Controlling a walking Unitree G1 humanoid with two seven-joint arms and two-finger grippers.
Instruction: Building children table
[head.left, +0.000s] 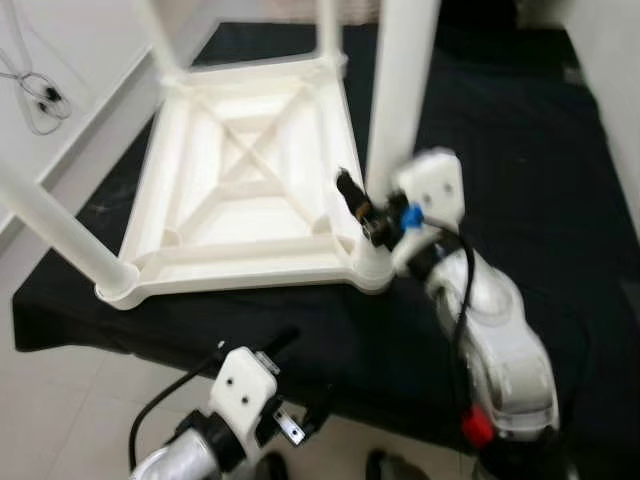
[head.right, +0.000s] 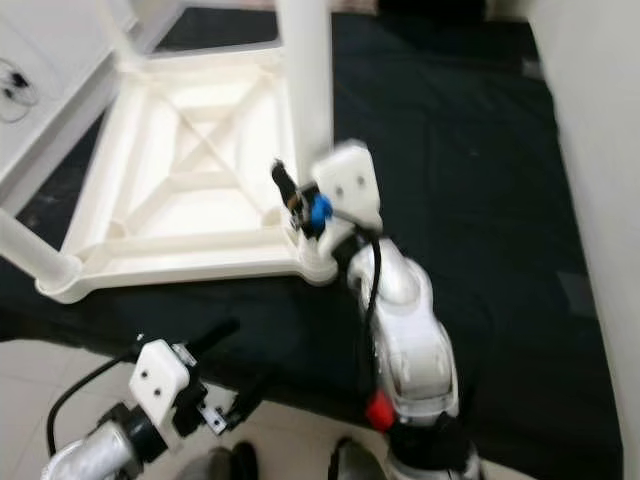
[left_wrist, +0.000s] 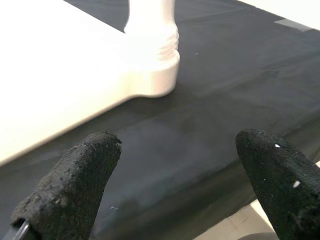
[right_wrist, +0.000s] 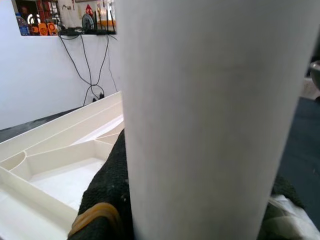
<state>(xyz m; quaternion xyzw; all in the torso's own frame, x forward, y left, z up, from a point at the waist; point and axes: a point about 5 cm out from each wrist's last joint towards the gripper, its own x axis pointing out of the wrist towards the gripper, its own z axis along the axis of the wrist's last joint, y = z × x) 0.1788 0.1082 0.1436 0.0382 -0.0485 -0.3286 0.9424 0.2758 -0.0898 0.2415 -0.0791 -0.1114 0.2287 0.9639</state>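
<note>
Children's table (head.left: 250, 180), white plastic, lies upside down on black mat (head.left: 520, 180), legs up. Right gripper (head.left: 372, 222) pinches near-right leg (head.left: 400, 90) just above its corner socket. Left gripper (head.left: 290, 385) hovers spread at mat's front edge, over tiled floor (head.left: 60, 420)

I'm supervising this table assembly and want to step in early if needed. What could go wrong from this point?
1. The right gripper is clamped low on the near-right leg, just above its socket; a sideways pull could lever the tall leg loose or crooked.
2. The upturned tabletop lies near the front edge of the black mat; pushing might slide it off.
3. The left gripper hangs open, apart from the table, so nothing steadies it.
</note>
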